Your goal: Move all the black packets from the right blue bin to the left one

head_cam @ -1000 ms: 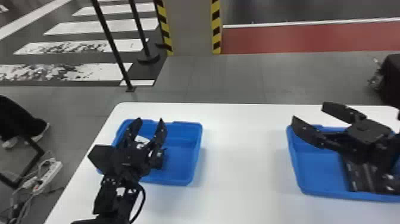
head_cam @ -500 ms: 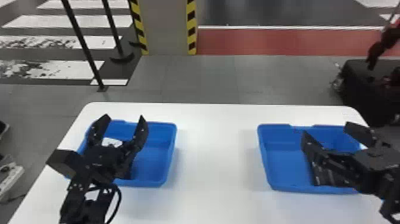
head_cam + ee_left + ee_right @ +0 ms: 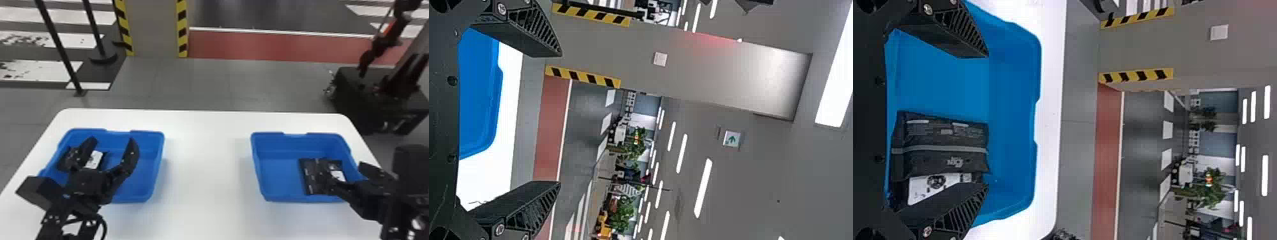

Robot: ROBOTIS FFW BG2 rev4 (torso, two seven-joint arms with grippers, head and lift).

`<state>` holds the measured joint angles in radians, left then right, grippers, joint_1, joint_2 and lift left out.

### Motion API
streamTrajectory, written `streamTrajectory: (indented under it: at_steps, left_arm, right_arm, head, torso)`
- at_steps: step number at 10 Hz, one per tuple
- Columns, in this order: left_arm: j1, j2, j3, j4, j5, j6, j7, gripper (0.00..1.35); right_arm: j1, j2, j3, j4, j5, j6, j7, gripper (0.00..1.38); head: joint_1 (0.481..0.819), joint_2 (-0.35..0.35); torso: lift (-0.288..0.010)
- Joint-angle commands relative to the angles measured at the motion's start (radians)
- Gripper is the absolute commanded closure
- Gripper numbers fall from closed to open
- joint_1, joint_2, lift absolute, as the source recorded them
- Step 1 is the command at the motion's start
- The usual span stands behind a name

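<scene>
Over the left blue bin (image 3: 140, 178), my left gripper (image 3: 110, 145) is open, its fingers spread with nothing between them; black packets (image 3: 68, 158) with a white label lie in that bin behind it. The left gripper (image 3: 560, 119) is also open in the left wrist view. At the near right part of the right blue bin (image 3: 274, 178), my right gripper (image 3: 346, 174) stands open above black packets (image 3: 311, 175). In the right wrist view the right gripper (image 3: 988, 120) is spread, and the packets (image 3: 943, 142), one with a white label, lie on the bin floor beyond its fingers.
Both bins stand on a white table (image 3: 207, 191), with a stretch of tabletop between them. Past the table's back right corner is a dark machine (image 3: 376, 99) on the floor. Black posts (image 3: 60, 48) and a striped pillar (image 3: 156, 28) stand behind.
The head view has swung right, shifting the bins leftward in it. My right gripper has shifted toward the right bin's near right side, uncovering more of the packets. The left gripper stays open over its bin.
</scene>
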<state>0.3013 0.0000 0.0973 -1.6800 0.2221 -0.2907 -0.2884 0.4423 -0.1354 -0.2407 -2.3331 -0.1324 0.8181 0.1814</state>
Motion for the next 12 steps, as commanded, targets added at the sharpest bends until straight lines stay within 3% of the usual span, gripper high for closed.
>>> streamTrajectory:
  at_steps: [1, 3, 6, 12]
  left_arm:
    - [0.003, -0.003, 0.007, 0.000, -0.007, 0.008, 0.000, 0.11]
    - [0.005, -0.003, 0.016, 0.000, -0.004, 0.003, 0.000, 0.11]
    - [0.010, -0.003, 0.019, 0.000, -0.013, 0.018, 0.000, 0.11]
    - [0.020, -0.003, 0.022, 0.000, -0.007, 0.021, 0.000, 0.11]
  right_arm:
    - [-0.057, -0.009, -0.009, 0.111, 0.013, 0.038, 0.000, 0.10]
    - [-0.128, -0.024, -0.009, 0.226, 0.040, 0.090, 0.000, 0.10]
    - [-0.204, -0.038, 0.000, 0.278, 0.059, 0.164, 0.013, 0.10]
    - [-0.361, -0.038, 0.027, 0.391, 0.117, 0.276, 0.021, 0.10]
  head:
    - [0.695, -0.085]
    - [0.695, -0.112]
    - [0.695, -0.130]
    - [0.695, -0.129]
  torso:
    - [-0.110]
    - [-0.110]
    - [-0.110]
    - [-0.110]
